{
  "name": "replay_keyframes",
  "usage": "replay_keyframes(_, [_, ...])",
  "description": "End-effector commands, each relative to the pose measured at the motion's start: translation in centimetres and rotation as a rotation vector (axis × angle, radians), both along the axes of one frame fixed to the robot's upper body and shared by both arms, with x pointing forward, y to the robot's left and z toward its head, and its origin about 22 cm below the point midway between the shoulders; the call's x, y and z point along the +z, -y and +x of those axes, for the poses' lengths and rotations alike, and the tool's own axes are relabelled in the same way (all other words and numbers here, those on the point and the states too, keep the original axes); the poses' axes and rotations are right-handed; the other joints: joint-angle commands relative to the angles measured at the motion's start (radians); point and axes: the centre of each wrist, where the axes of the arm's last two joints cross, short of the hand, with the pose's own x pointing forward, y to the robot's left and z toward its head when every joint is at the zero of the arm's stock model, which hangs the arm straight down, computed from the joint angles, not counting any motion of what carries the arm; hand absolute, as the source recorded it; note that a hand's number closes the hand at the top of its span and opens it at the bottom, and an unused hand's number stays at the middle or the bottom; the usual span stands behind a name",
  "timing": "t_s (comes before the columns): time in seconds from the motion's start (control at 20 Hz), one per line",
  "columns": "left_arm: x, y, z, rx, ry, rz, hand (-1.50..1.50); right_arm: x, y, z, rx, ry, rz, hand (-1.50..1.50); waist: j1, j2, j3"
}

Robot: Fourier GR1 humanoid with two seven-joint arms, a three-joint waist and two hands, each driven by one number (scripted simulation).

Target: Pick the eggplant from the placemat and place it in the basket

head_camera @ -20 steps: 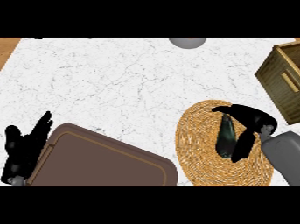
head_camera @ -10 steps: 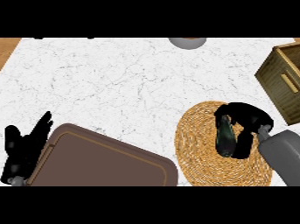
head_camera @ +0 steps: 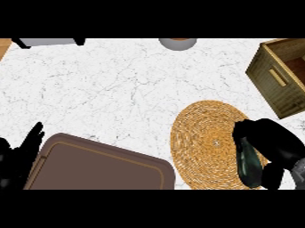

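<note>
White marble makes up the desk [head_camera: 115, 80], on which everything is spread. Largest among the things is a brown tray [head_camera: 99, 167] at the lower left, and beside its left edge the left hand [head_camera: 14, 162] is seen resting open with its fingers straight, holding nothing. At the upper right the wooden slatted basket [head_camera: 279, 82] is set, open side up, its near wall standing between the mat and the hollow inside. Below it and apart from it lies the round woven placemat [head_camera: 210, 144], and at the mat's right edge the dark eggplant [head_camera: 248, 164] is found, long and slim, held lengthwise above the rim. The right hand [head_camera: 273, 144] is curled over and around the eggplant from the right, the fingers bent about it, so a hold appears to be taken, though how far the thing is lifted cannot be told. A grey round object [head_camera: 178, 43] is cut off at the top edge. Several risks may be judged from here. The smooth, tapered eggplant could be slipped out of the bent fingers if only its upper part is gripped. The light mat might be dragged along. The basket's near wall could be struck if the carry is made too low.
</note>
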Motion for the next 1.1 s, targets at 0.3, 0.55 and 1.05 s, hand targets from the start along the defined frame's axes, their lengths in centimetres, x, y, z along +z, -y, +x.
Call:
replay_keyframes(0.3, [-2.3,1.0,-2.4,0.028,-0.114,-0.078,0.0,4.8,0.5,-4.8,-0.135,0.193,0.598,1.5,-0.044,0.015,-0.016])
replay_keyframes(0.55, [-2.3,1.4,-2.5,0.007,-0.124,-0.092,0.0,10.9,1.8,-6.0,-0.162,0.386,0.858,1.5,-0.02,0.018,-0.021])
replay_keyframes(1.05, [-2.2,2.7,-1.0,-0.034,-0.108,-0.084,0.0,21.9,7.8,-7.7,-0.416,0.563,0.908,1.5,0.011,0.022,-0.023])
